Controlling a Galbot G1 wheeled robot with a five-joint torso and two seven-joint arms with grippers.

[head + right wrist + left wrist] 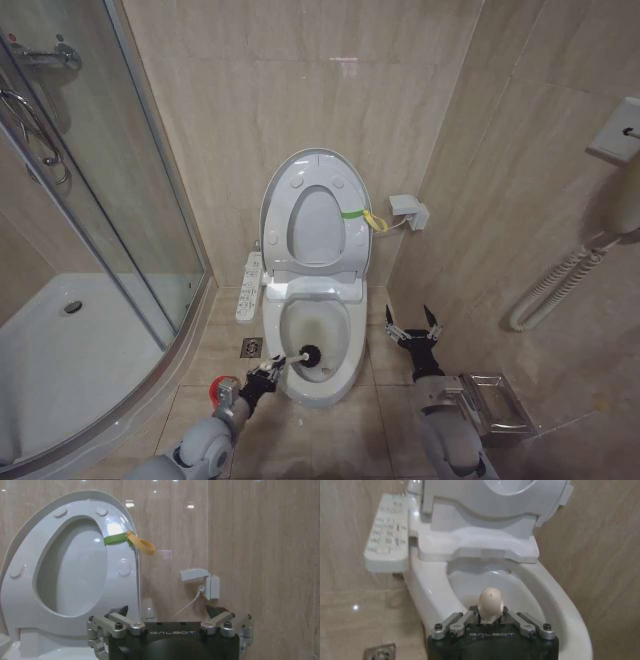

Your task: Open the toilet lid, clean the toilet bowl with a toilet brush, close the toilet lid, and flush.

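Two arms show in the head view: the left tool [272, 366] is clamped on the toilet brush [308, 354], its black head inside the toilet bowl [347, 345] — the toilet lid [340, 185] stands upright. Right tool [414, 327] hangs spread open beside the bowl.

Left wrist view — fingers pinch the pale handle.

Right wrist view: jaws wide apart, holding nothing.

Right end effector [170, 612] jaws spread wide, facing raised toilet lid [30, 592], green strap [116, 539], yellow loop [142, 544]
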